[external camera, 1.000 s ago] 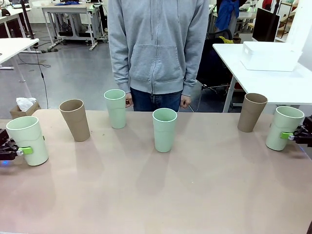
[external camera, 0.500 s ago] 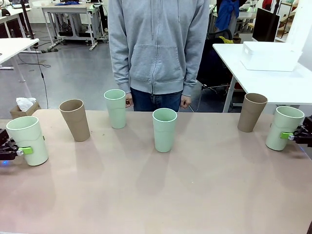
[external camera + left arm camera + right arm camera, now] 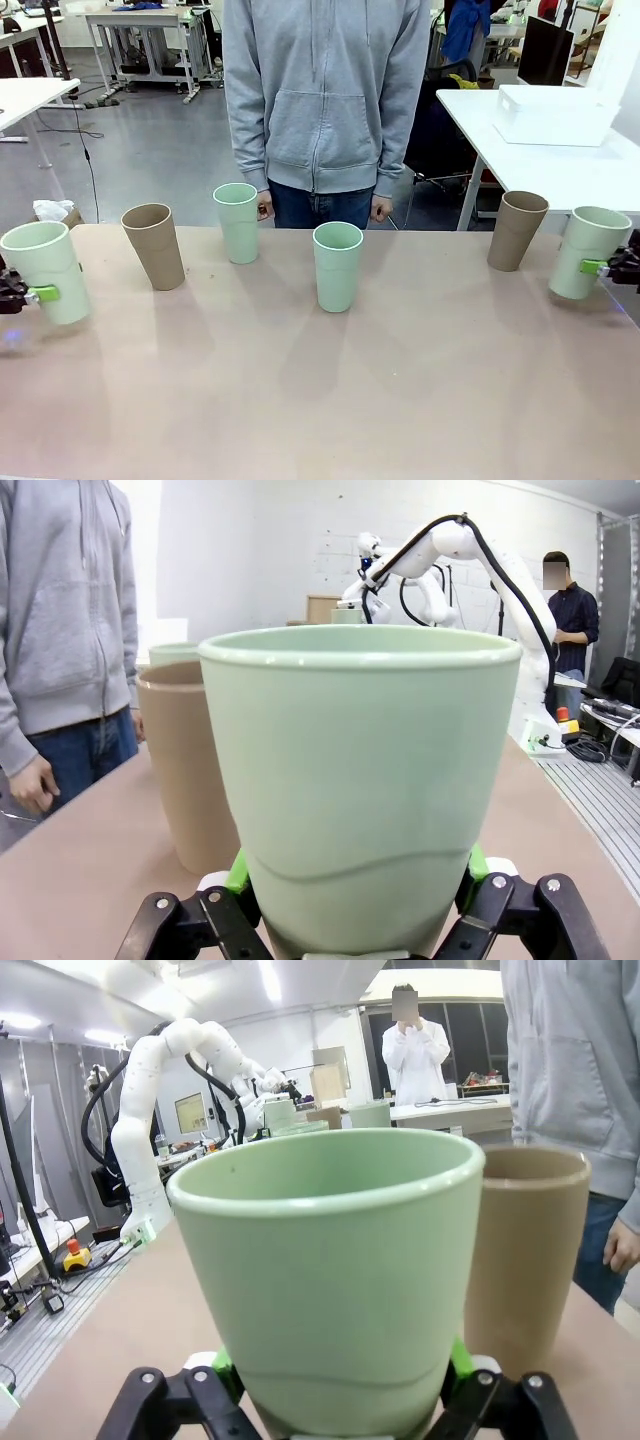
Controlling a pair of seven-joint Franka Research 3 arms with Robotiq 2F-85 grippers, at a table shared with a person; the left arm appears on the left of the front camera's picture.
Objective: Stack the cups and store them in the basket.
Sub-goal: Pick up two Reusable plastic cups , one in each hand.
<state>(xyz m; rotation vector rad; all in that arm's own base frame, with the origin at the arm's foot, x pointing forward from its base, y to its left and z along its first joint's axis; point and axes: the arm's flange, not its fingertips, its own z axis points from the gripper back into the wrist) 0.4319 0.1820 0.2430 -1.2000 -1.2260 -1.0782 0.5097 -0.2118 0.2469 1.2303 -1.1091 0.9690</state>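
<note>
- A person is standing behind the pinkish table; the basket is sitting on a side table, upper right.
- Far left, the left gripper is pinching the left mint cup near its base, likely to keep the rim free for nesting.
- Far right, the right gripper is clamping the right mint cup likewise.
- The middle cups are standing unstacked.

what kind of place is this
Probably a robotics lab: the left gripper holds the left-end cup, the right gripper the right-end cup, workbenches stand on a bare grey floor behind, and a person in a white coat is farther off.
</note>
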